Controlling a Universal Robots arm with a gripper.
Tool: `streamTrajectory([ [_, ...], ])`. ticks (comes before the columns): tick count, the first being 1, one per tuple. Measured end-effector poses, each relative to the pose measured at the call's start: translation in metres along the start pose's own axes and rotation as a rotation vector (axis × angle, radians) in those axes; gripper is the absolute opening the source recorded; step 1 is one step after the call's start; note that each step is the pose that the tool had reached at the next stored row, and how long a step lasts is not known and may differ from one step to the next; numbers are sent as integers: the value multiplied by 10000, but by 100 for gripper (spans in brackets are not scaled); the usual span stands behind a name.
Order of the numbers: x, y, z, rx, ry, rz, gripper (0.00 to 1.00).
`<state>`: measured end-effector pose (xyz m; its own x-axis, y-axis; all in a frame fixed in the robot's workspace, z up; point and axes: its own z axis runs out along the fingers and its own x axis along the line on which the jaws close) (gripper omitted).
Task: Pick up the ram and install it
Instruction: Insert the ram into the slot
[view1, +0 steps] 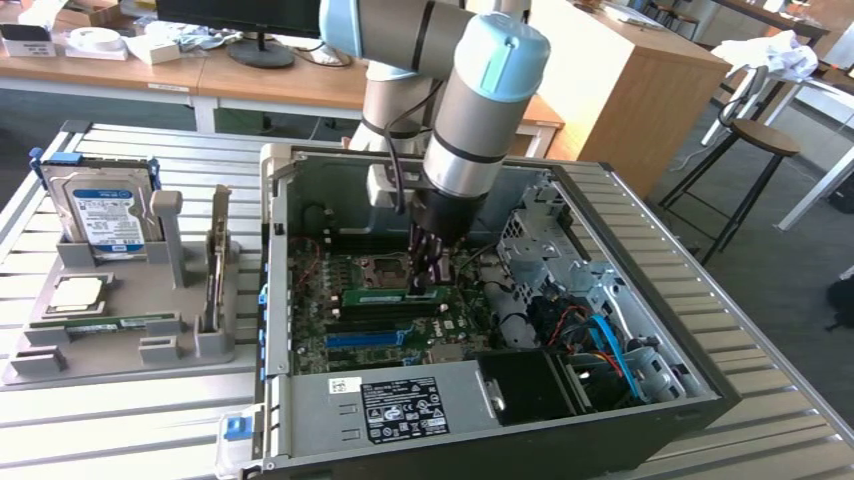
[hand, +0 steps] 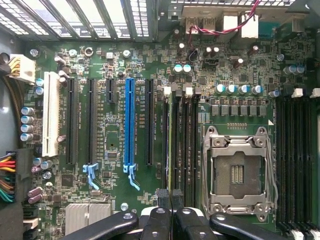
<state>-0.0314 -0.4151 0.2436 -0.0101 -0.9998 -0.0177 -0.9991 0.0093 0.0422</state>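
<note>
Jaws: I see them clenched on the thin green ram stick (view1: 384, 295), edge-on at the black memory slots (hand: 186, 150).
Neighbours: silver CPU socket (hand: 237, 172) beside; blue expansion slot (hand: 130, 122) further off.

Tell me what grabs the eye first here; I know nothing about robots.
The big grey-and-blue robot arm reaches down into an open computer case mid-table, its jaws shut on the ram, a green stick down at the motherboard. On the exterior view's left, a hard drive stands upright in a grey holder.
</note>
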Motion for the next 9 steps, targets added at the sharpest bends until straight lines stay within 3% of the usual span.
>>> streamTrajectory([
  [9,0,-1,27,1,-3,7,11],
])
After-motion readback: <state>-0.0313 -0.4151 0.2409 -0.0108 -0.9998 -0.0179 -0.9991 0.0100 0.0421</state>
